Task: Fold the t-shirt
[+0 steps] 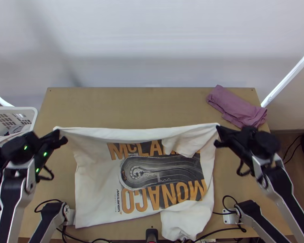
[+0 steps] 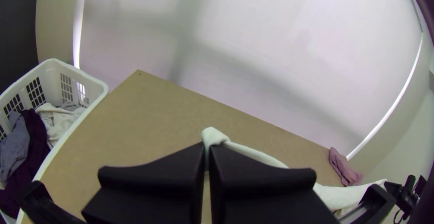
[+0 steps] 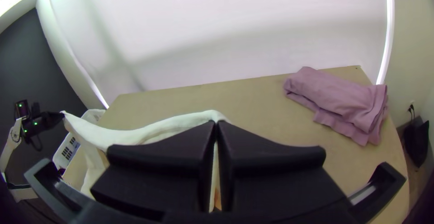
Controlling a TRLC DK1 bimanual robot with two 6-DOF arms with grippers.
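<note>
Wooden table (image 1: 144, 107) — t-shirt (image 1: 96, 186), edge aloft

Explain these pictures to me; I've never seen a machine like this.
The machine is a pair of robot arms, the left arm and the right arm, at a wooden table. The top view looks steeply down from above; each wrist view comes from a camera on that arm, with its own fingers at the bottom.

The left gripper and right gripper pinch the t-shirt, stretching its raised far edge between them. A mauve cloth lies at the table's far right. A laundry basket stands at the left.
</note>
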